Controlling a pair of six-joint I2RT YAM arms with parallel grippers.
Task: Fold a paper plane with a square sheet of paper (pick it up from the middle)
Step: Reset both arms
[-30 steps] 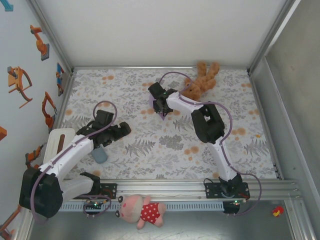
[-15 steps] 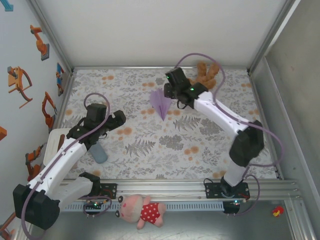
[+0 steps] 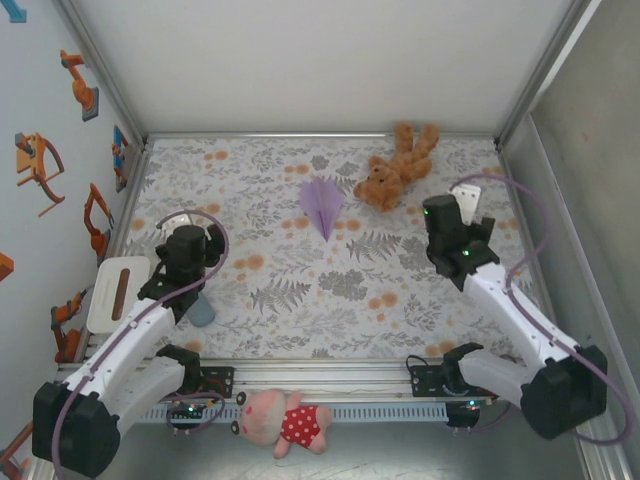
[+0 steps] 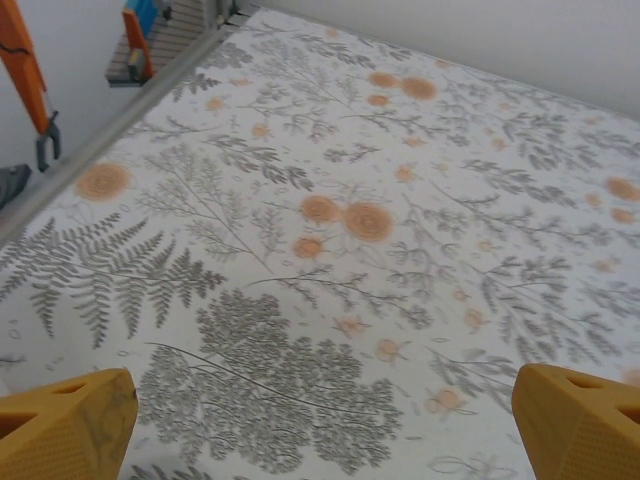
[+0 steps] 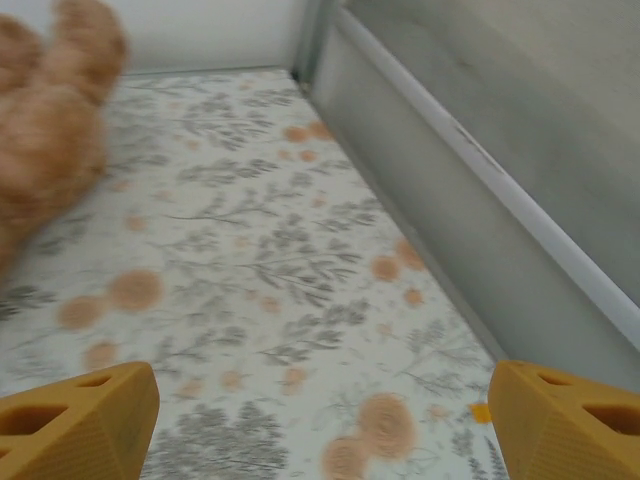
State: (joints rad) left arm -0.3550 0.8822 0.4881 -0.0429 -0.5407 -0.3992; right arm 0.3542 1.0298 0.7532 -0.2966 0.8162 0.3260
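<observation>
The square sheet of paper lies folded as a pale lilac paper plane (image 3: 322,205) on the flowered table, far of centre, its sharp tip toward the near edge. Nothing touches it. My right gripper (image 3: 458,215) is well to its right, near the right wall. In the right wrist view the right gripper (image 5: 325,430) is open, its yellow fingertips (image 5: 75,420) wide apart over bare cloth. My left gripper (image 3: 188,242) hangs at the left side, far from the plane. The left wrist view shows the left gripper (image 4: 325,440) open with nothing between its fingertips (image 4: 65,425).
A brown teddy bear (image 3: 395,168) lies just right of the plane and appears blurred (image 5: 50,120) in the right wrist view. A small grey-blue pad (image 3: 202,312) and a white tray (image 3: 115,293) sit by the left arm. A pink pig toy (image 3: 285,420) lies beyond the near rail. The metal side wall (image 5: 480,150) runs close on the right.
My right gripper opened, let go of the plane and swung back to the right side. The plane stays on the table. My left arm drew back toward the left.
</observation>
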